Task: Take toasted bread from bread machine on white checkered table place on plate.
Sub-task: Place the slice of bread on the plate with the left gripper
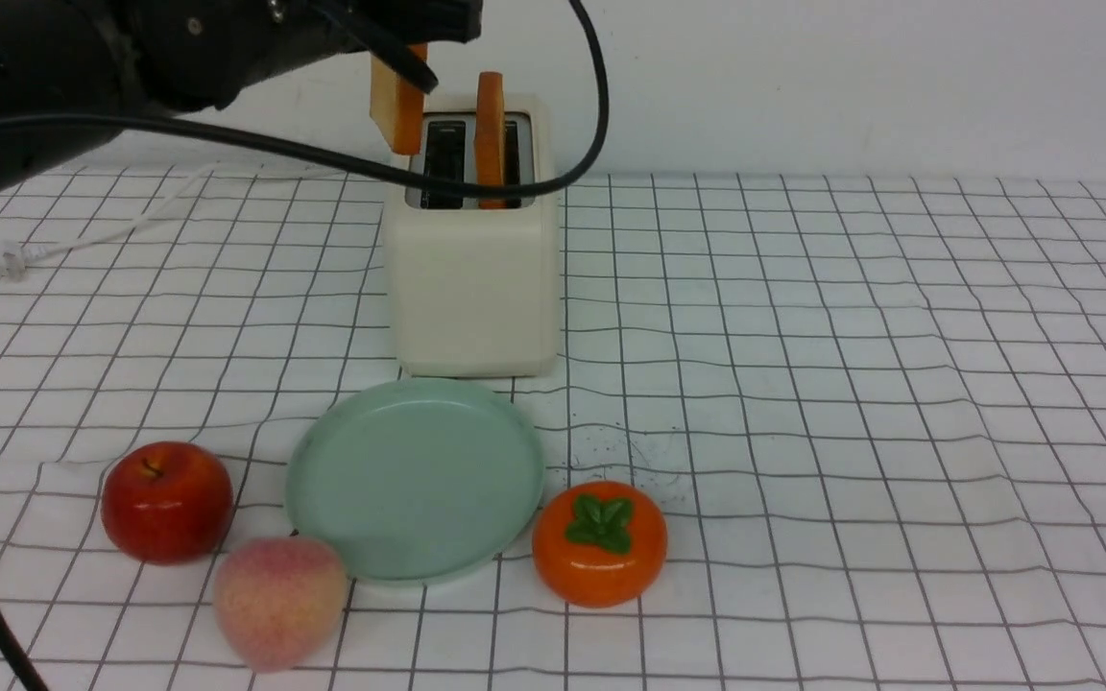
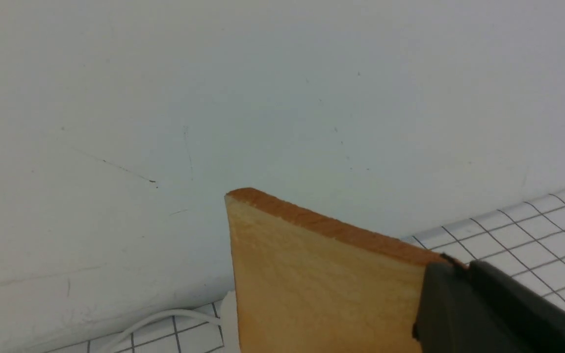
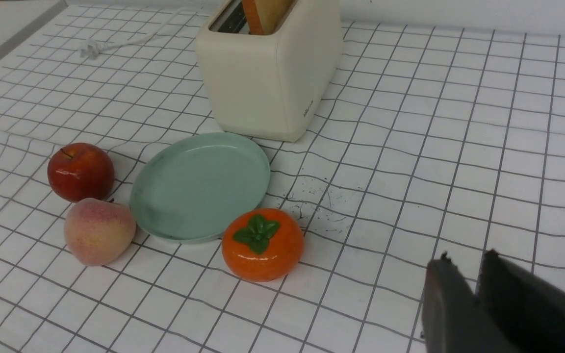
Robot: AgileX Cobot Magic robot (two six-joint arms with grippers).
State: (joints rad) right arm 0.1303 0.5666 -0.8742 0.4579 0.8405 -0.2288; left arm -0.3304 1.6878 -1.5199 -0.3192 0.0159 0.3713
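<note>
"Left gripper (image 2: 459, 262) first: what did you have in it?"

"I had its jaws closed on a thick square slice of toasted bread with a pale golden face and orange-brown crust (image 1: 405, 115). From my seat, the front view put that slice above the left side of the boxy cream-white two-slot toaster (image 1: 473, 288), clear of its slots, while part of the dark arm (image 1: 227, 48) covered its top."

"And the toaster itself?"

"Its right slot held the second crusted toast slice (image 1: 490, 134), standing upright and rising out past the rim. The left slot showed its dark lining. A black cable (image 1: 323, 158) crossed my view of both."

"The dish?"

"I saw the whole face of the round, glossy mint-green plate (image 1: 416, 480) on the white cloth table with its black grid (image 1: 851, 432), just on my side of the toaster. Around its rim lay a shiny red apple (image 1: 167, 502), a pink-yellow peach (image 1: 280, 602) and an orange persimmon with green leaves (image 1: 600, 544)."

"Your right gripper (image 3: 468, 255)?"

"I saw a narrow gap between its fingertips, over the table."
</note>
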